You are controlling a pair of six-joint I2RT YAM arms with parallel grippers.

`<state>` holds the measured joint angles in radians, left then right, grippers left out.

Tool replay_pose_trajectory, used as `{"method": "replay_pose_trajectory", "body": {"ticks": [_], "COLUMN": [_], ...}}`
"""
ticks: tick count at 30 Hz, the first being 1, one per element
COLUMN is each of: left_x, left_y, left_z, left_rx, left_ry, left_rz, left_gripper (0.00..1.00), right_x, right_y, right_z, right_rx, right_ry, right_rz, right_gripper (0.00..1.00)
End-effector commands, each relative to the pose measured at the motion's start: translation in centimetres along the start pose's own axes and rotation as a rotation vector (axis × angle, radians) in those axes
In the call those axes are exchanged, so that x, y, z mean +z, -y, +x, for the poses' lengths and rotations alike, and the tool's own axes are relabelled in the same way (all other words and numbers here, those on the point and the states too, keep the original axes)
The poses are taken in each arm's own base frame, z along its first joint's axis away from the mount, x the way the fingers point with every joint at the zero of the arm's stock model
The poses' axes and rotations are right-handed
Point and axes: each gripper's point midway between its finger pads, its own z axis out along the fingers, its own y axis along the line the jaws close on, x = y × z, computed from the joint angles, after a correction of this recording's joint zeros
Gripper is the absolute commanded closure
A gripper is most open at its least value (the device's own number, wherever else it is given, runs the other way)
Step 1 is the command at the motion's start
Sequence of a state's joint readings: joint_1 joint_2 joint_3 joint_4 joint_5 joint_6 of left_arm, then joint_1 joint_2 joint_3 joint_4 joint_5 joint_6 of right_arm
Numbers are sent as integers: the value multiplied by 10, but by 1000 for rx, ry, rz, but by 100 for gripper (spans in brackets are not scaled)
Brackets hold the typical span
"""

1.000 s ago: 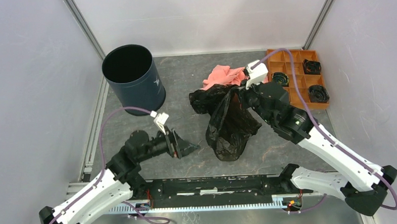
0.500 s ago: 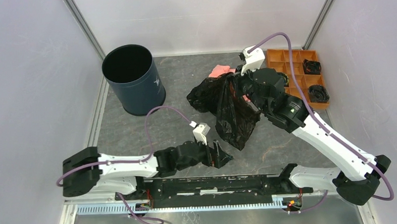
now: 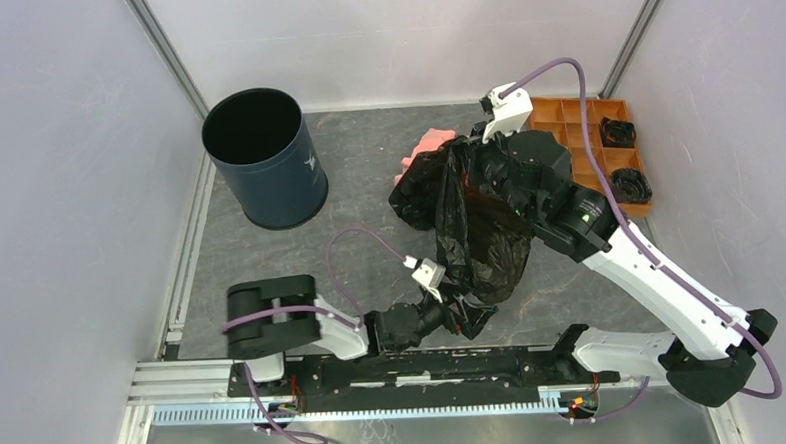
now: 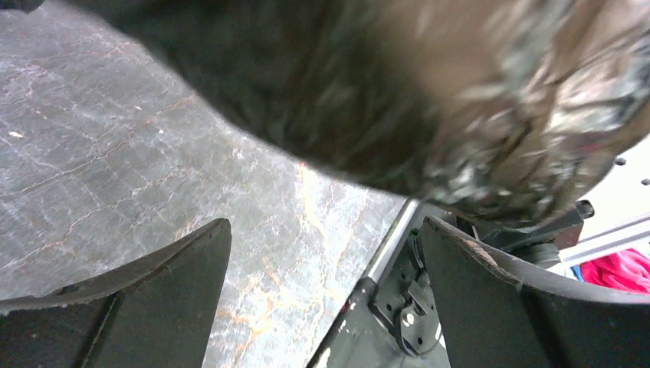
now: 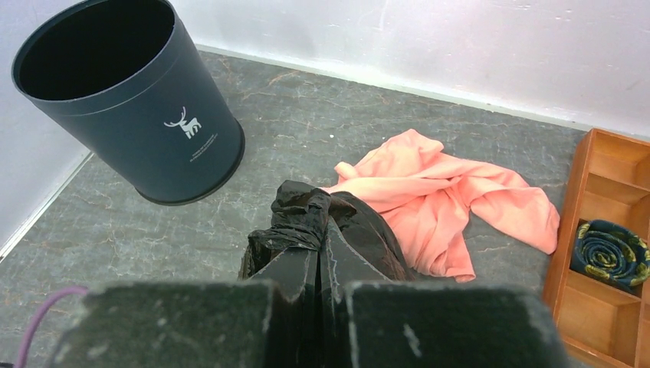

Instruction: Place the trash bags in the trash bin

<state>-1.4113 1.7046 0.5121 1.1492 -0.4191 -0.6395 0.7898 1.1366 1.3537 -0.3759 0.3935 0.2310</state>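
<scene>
R tool [image 5: 320, 264] clenched on bag [image 3: 474, 228], lifts it higher | L tool [image 4: 326, 230], wide open, swings in under bag's low end | bin [image 3: 264, 158] well apart, bag not in yet

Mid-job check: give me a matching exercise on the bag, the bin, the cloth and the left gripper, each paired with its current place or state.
Things:
1. trash bag
2. trash bin
3. pink cloth
4. left gripper

Places or states:
A. open, at the bag's lower end
B. crumpled on the table, near the orange tray
C. standing upright at the table's far left
D. pinched in the shut right gripper

Pairs: 1-D, 2-C, 3-B, 4-A
</scene>
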Motion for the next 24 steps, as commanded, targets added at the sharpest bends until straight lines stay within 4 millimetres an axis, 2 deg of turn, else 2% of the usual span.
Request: {"method": "replay_pose_trajectory", "body": {"ticks": [1, 3, 7, 11, 14, 15, 18, 22, 24], "left_x": [13, 20, 33, 32, 34, 37, 46, 51, 54], "left_y": [29, 38, 56, 53, 61, 60, 35, 43, 41], "left_z": [-58, -63, -52, -51, -53, -54, -63, -82, -88], "left_rx": [-86, -133, -125, -103, -71, -74, -151, -193, -200], "left_ry": [333, 379, 342, 339, 341, 340, 382, 428, 439], "left_rz": [117, 152, 224, 215, 229, 207, 75, 136, 132], "left_gripper": [0, 0, 0, 0, 0, 0, 1, 12, 27], "right_x": [-10, -12, -14, -16, -15, -15, -16, -18, -18], "right_y": [0, -2, -2, -3, -4, -4, -7, -4, -3], "right_z": [-30, -30, -30, -30, -27, -27, -28, -28, -28], "right_rx": [50, 53, 51, 54, 59, 60, 68, 64, 56], "right_ry": [89, 88, 85, 88, 87, 86, 88, 90, 86], "right_rz": [-11, -20, -27, -35, -40, -44, -57, -48, -42], "right_gripper": [99, 100, 100, 99, 100, 100, 100, 100, 100]}}
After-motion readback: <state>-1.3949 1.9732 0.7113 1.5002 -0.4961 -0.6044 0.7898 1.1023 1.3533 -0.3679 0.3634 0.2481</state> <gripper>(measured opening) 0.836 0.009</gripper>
